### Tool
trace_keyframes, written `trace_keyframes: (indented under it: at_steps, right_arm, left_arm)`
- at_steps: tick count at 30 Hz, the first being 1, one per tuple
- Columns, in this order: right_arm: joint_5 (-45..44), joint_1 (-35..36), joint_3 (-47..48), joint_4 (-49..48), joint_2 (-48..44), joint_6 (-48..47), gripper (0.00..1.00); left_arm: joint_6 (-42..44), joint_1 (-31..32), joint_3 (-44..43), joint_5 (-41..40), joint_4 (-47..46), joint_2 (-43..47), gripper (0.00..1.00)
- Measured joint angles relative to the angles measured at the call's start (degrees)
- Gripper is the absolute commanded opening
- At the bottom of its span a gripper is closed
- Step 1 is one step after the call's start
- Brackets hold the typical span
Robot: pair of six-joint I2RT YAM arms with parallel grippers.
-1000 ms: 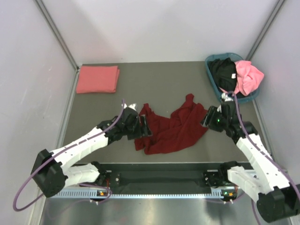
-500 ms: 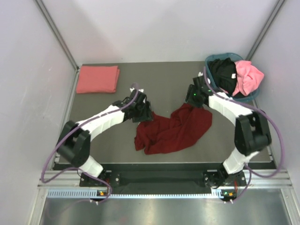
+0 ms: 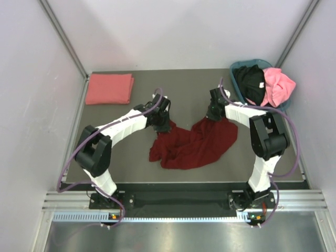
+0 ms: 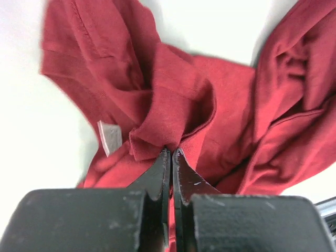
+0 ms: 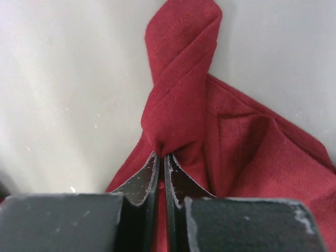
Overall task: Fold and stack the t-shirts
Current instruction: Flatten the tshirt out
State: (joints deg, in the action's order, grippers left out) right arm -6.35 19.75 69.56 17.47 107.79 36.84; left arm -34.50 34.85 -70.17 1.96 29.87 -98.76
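- Near edge of table [image 3: 184, 89]: both arm bases, arms reaching away toward the middle.
- Mid-table, between the two arms: dark maroon t-shirt [image 3: 191, 144], unfolded, crumpled, lying on the surface in loose ridges.
- Left pincer [image 4: 171, 152]: pressed together, pinching a bunched fold at the far-left edge of the dark maroon t-shirt.
- White label [image 4: 110, 137]: on the cloth just left of that grip, not caught in it.
- Right pincer [image 5: 161, 155]: pressed together, pinching a twisted fold at the shirt's far-right edge, with the cloth rolled into a narrow tongue beyond the tips.
- Both grips low over the table; cannot tell whether the pinched cloth is off the surface.
- Far-left corner: salmon-pink t-shirt [image 3: 109, 88], folded to a neat rectangle, flat, well apart from the maroon one.
- Far-right corner: teal-blue basket [image 3: 241, 63], near the right arm's wrist.
- Inside the basket: black t-shirt [image 3: 251, 84] on the left, bright pink t-shirt [image 3: 277, 86] on the right, both bundled, with the pink one spilling over the right rim.
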Motion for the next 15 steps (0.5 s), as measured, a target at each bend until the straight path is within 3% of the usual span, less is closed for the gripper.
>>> trace_keyframes:
  at_steps: [7, 15]
  right_arm:
    - [-3.65, -0.37, 4.31, 1.64, -4.87, -4.46, 0.00]
    - [-5.95, -0.44, 6.03, 3.34, -21.42, -10.21, 0.00]
  left_arm:
    - [0.66, -0.76, -7.85, -6.97, 6.97, 6.12, 0.00]
    - [1.22, -5.25, -11.08, -9.62, 9.14, 14.95, 0.00]
